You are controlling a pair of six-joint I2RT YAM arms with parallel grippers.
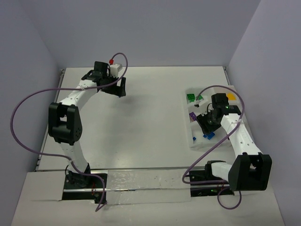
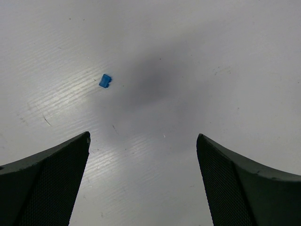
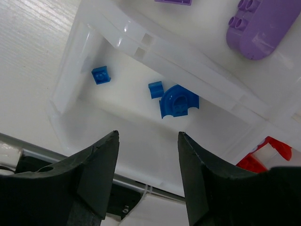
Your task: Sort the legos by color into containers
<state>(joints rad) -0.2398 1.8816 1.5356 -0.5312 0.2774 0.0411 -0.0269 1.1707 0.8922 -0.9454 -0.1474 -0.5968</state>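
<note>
A tiny blue lego (image 2: pixel 105 81) lies alone on the white table, ahead and left of my left gripper (image 2: pixel 143 135), which is open and empty above it. The white divided tray (image 1: pixel 194 141) sits at the right. My right gripper (image 3: pixel 148 133) is open and empty, hovering over the tray's near compartment (image 3: pixel 89 56), which holds three blue legos (image 3: pixel 178 100). Purple legos (image 3: pixel 261 23) lie in the compartment beyond, and red ones (image 3: pixel 268 151) show at the right. In the top view, green (image 1: pixel 190 97), yellow-orange (image 1: pixel 231 96) and purple (image 1: pixel 192 116) pieces lie in the tray.
The left arm (image 1: pixel 77 96) reaches to the far left of the table; the right arm (image 1: pixel 237 134) lies over the tray's right side. A metal strip (image 1: pixel 141 181) runs along the near edge between the bases. Walls enclose the table.
</note>
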